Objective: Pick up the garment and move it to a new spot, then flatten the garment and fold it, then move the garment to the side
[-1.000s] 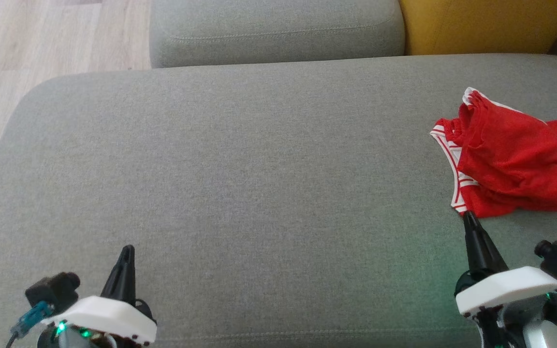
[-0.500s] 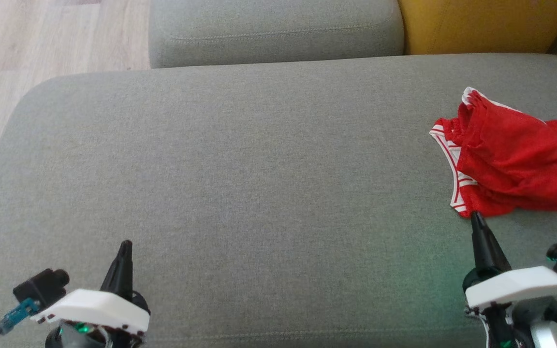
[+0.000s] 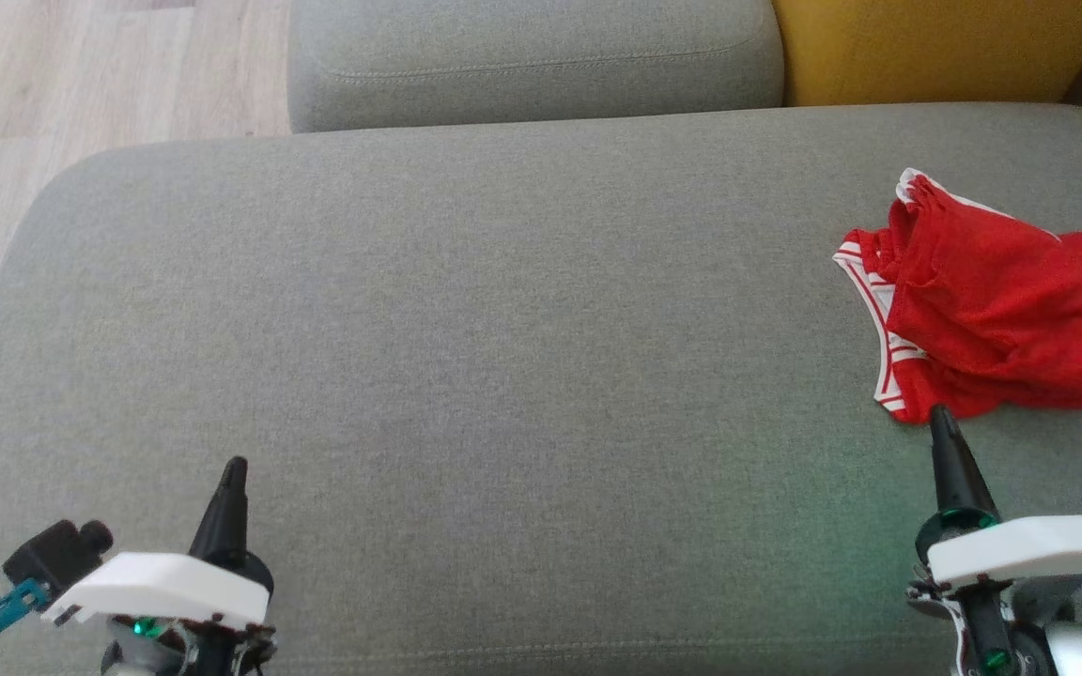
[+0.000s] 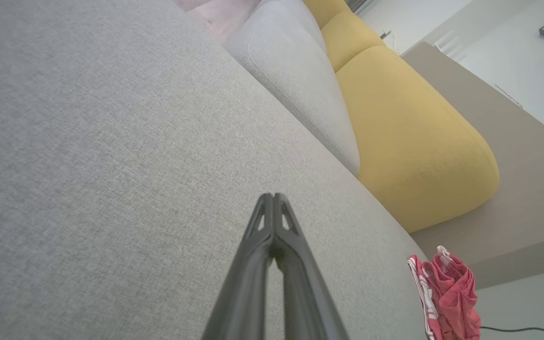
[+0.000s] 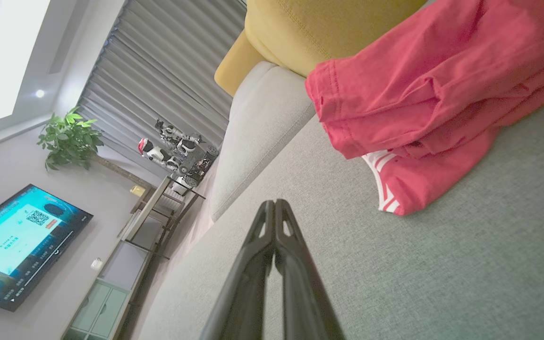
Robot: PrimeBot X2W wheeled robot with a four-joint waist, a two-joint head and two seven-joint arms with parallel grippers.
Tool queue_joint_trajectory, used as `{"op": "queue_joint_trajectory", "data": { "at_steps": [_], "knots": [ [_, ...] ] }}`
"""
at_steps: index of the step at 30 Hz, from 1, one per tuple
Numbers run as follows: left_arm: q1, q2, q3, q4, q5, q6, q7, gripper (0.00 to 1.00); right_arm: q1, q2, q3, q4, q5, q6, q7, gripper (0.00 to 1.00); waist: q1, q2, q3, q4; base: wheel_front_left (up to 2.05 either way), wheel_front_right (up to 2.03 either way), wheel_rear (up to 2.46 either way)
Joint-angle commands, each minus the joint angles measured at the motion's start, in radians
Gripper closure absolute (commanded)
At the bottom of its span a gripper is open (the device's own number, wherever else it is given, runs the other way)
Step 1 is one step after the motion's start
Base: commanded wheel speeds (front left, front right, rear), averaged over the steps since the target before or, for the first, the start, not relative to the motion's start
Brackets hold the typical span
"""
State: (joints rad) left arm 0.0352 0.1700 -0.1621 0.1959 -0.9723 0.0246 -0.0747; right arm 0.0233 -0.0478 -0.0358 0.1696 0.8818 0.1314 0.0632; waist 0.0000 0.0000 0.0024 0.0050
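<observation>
The garment, red with white striped trim, lies folded in a loose pile at the right edge of the grey sofa seat. It also shows in the left wrist view as a small red garment at the lower right, and close up as a red garment in the right wrist view. My right gripper is shut with nothing in it, its tip just below the garment's near corner. At the lower left my left gripper is shut and holds nothing, far from the cloth. Both tips show pressed together in the wrist views: left gripper, right gripper.
A grey back cushion and a yellow cushion stand behind the seat. Wooden floor lies past the seat's left end. The right wrist view shows a TV, a plant and a low cabinet.
Both arms have moved only slightly in the head view, the left drifting left and the right drifting right. The garment has stayed put.
</observation>
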Motion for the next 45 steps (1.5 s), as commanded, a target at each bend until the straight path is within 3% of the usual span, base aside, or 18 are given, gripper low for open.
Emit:
{"op": "queue_joint_trajectory", "data": {
  "at_steps": [1, 45],
  "knots": [
    [-0.057, 0.006, 0.039, -0.026, -0.031, -0.011, 0.007, 1.0, -0.058, -0.018, 0.004, -0.027, 0.039, 0.0, 0.005, 1.0, 0.0, 0.0, 0.0, 0.0, 0.0, 0.0, 0.0],
    [-0.118, -0.071, 0.191, 0.028, -0.488, -0.116, 0.122, 1.0, -0.11, -0.02, -0.038, 0.046, 0.554, -0.001, 0.023, 1.0, 0.0, 0.0, 0.001, -0.004, 0.0, 0.0, 0.0]
  ]
}}
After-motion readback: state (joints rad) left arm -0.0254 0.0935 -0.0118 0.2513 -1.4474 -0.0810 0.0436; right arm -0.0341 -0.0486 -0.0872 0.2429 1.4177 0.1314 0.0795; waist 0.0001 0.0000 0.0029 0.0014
